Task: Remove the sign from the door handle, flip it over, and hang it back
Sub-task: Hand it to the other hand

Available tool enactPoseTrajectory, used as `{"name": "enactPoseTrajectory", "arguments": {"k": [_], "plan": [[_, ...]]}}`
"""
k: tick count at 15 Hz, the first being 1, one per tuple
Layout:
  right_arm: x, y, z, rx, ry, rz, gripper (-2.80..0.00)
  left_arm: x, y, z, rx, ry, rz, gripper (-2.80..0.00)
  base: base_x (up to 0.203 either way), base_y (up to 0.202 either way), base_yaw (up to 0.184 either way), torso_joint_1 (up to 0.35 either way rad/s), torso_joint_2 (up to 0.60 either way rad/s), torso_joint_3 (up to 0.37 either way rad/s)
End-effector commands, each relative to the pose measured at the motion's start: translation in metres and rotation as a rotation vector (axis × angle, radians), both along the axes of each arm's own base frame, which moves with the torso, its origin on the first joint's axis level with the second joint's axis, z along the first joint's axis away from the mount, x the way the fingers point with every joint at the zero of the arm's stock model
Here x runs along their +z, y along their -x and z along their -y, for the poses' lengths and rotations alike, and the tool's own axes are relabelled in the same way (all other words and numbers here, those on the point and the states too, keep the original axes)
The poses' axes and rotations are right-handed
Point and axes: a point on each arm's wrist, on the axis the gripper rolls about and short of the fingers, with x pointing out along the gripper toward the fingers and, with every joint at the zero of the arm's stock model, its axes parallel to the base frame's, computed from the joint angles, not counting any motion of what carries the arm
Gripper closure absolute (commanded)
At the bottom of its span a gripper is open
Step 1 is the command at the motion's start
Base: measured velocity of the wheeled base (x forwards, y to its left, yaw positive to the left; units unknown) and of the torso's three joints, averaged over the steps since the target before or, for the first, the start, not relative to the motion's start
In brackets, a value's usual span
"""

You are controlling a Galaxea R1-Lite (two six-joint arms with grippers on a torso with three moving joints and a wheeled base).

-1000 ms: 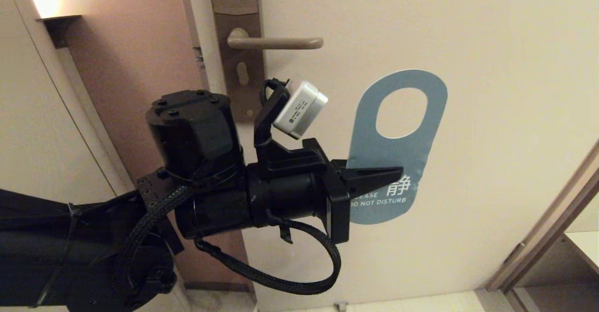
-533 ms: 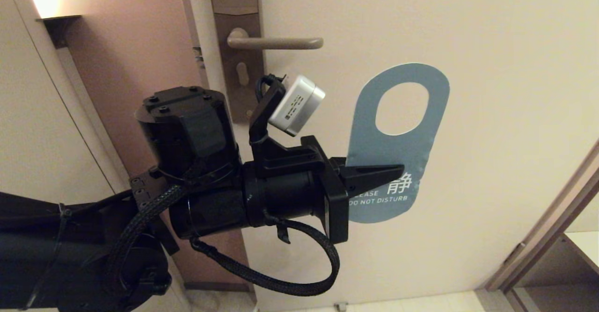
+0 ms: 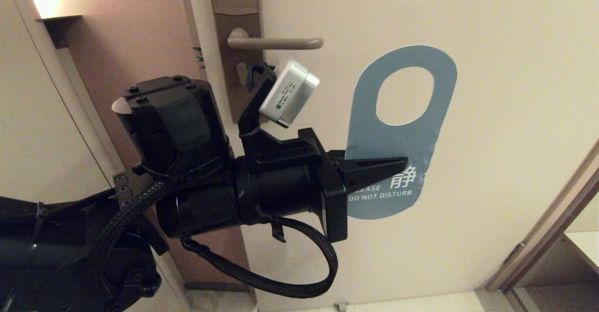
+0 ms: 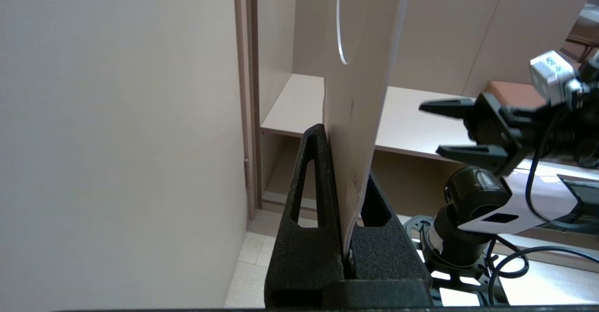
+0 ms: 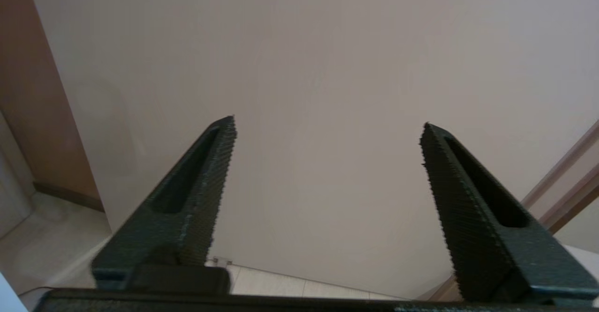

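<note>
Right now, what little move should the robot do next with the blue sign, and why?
Probably bring the sign right, away from the door handle, toward the right gripper. The left gripper is shut on its lower part, blue face out, and the oval hole sits below and right of the lever's tip. The right gripper waits open.

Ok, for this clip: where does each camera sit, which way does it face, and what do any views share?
Head: on the robot's head, facing the beige door; left gripper pinches the blue oval-holed card sign beside the bronze lever door handle.
Left wrist: behind the fingers clamping the sign's edge; right gripper beyond.
Right wrist: behind spread fingers, facing bare door.
Shared: head and left wrist both show the sign.
</note>
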Motion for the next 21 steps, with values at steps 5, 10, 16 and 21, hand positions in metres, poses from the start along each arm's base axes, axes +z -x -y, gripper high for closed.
{"name": "enactPoseTrajectory", "arguments": {"k": [5,10,16,21], "plan": [[0.045,-0.038,-0.002,0.082,0.005,-0.093,-2.8,0.007,0.0,0.0,-0.006,0.019,0.016,0.0,0.0,0.0,0.0,0.0,0.0,0.0],[0.075,-0.079,-0.01,0.456,-0.001,-0.113,-2.8,0.011,0.002,0.005,-0.061,0.009,0.015,0.0,0.0,0.0,0.0,0.0,0.0,0.0],[0.092,-0.1,-0.016,0.801,-0.022,-0.152,-2.8,0.014,0.014,0.025,-0.133,0.028,-0.006,0.0,0.0,0.0,0.0,0.0,0.0,0.0],[0.099,-0.108,-0.031,0.993,-0.017,-0.179,-2.8,0.016,0.024,0.04,-0.183,0.034,-0.004,0.0,0.0,0.0,0.0,0.0,0.0,0.0]]}}
